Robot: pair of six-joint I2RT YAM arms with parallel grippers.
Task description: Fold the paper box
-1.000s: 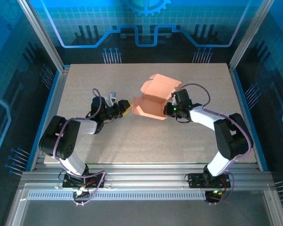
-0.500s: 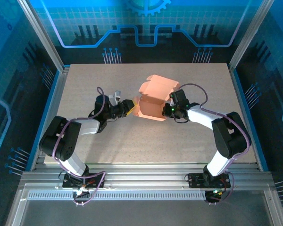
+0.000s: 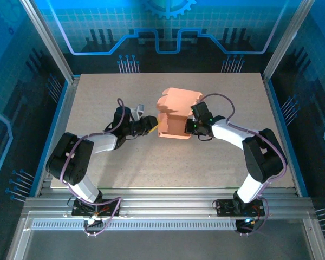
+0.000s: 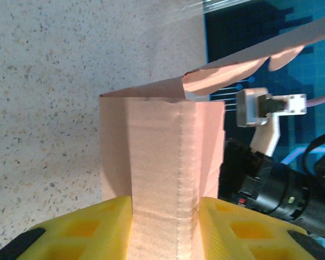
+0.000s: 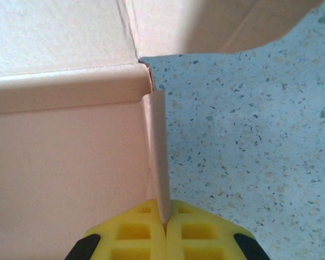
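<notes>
Speckled grey counter point(image 3: 151, 157) inside a blue-lit enclosure, and we've got one paper box point(image 3: 176, 111) and two arms on it. The salmon-orange box stands half-formed just off the counter's centre toward 12 o'clock, with one wide flap leaning open off its top toward 11 o'clock.

From the box's 9 o'clock comes the left gripper point(image 3: 155, 125). Its wrist camera shows the two yellow fingers point(image 4: 105, 222) straddling a creased vertical fold of the box point(image 4: 157, 146), one on each side. They're still part open, not clamped on the fold.

At the box's 3 o'clock is the right gripper point(image 3: 193, 121). Close up, this gripper point(image 5: 164, 216) has its jaws squeezed together with a thin cardboard tab pinched edge-on between them. The tab runs up along the corner of a box wall point(image 5: 65, 157).

One box, then, gripped from one side only, its base on the counter.
</notes>
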